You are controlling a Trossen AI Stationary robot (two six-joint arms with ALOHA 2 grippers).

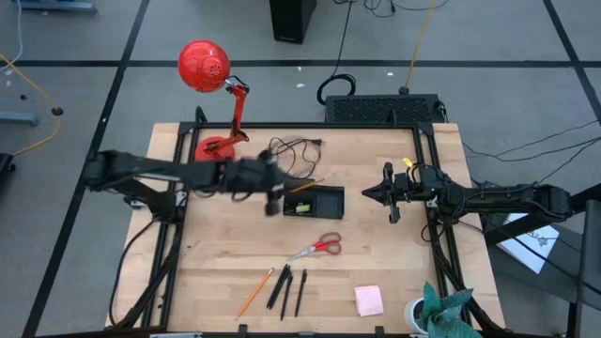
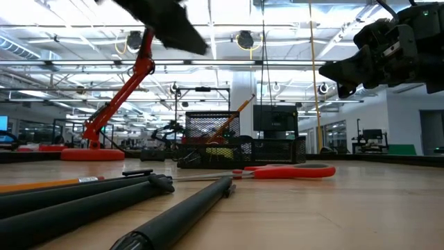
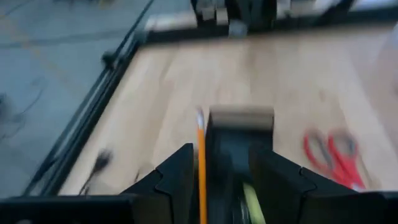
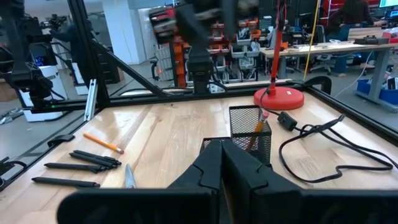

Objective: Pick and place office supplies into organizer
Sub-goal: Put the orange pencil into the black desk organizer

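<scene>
The black organizer [image 1: 317, 200] stands mid-table. An orange pencil [image 1: 305, 186] leans out of its mesh cup [image 4: 249, 134], and a yellow-green block [image 1: 302, 207] lies in it. My left gripper [image 1: 272, 200] hovers just left of the organizer, open and empty; in the left wrist view [image 3: 224, 152] the organizer shows between its fingers. My right gripper [image 1: 388, 192] is shut and empty to the organizer's right. Red-handled scissors [image 1: 319, 248], a second orange pencil [image 1: 254, 291], three black pens [image 1: 286, 289] and a pink sticky-note pad [image 1: 368, 300] lie nearer the front edge.
A red desk lamp [image 1: 211, 70] stands on its base [image 1: 221, 145] at the far left, with a black cable [image 1: 291, 150] beside it. A large black box [image 1: 385, 108] sits at the far edge. A white pot with a teal-green plant [image 1: 439, 310] stands at the front right.
</scene>
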